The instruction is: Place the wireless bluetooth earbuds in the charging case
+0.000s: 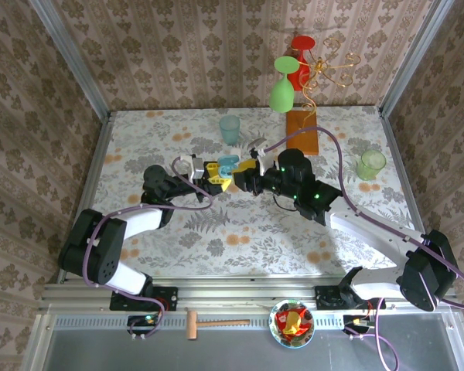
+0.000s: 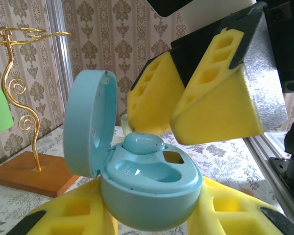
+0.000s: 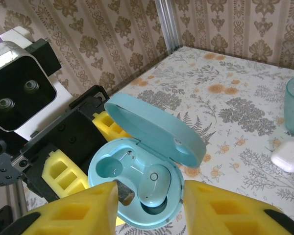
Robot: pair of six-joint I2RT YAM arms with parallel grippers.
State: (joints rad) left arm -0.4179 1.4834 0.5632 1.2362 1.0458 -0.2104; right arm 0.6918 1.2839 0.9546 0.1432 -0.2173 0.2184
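**One bud in, one well left to fill**

The left fingers (image 2: pixel 68 215) were clamped on the light blue charging case (image 2: pixel 152 186), which was held above the table (image 1: pixel 216 232) near its middle with the lid open. In the right wrist view a blue earbud (image 3: pixel 154 188) sat in the well at 4 o'clock, and the well at 10 o'clock was bare. The right fingers (image 3: pixel 78 210) stood apart and empty just over the case. I judged the task roughly half done.

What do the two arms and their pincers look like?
The left arm and right arm have white links between black joints, with purple cables looped along them. Green lights glow on the right arm. The left pincer and right pincer are black, with yellow foam pads bearing rectangular cut-outs.
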